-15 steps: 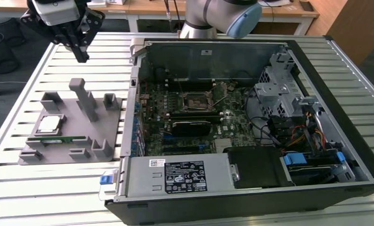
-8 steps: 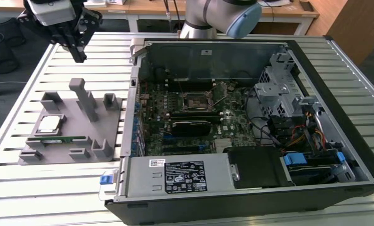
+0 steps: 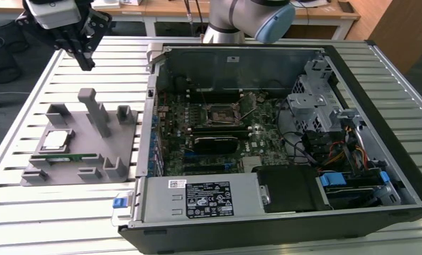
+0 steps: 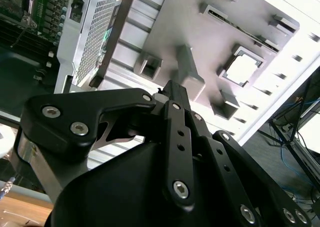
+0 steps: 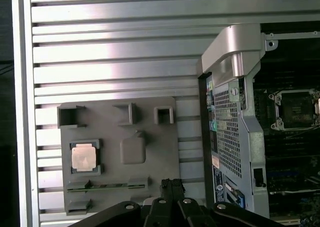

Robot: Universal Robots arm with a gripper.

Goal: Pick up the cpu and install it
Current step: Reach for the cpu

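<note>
One cpu (image 3: 55,139) seen seated in square recess of grey holder tray (image 3: 64,178) on desk (image 3: 90,212), so it's held flat for pickup. Gripper (image 3: 87,62) hung high near tray, fingers pinched together, nothing held. Motherboard socket (image 3: 220,113) bare, install not yet done.

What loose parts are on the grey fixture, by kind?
cpu: 1
memory stick: 1
Total: 2
</note>
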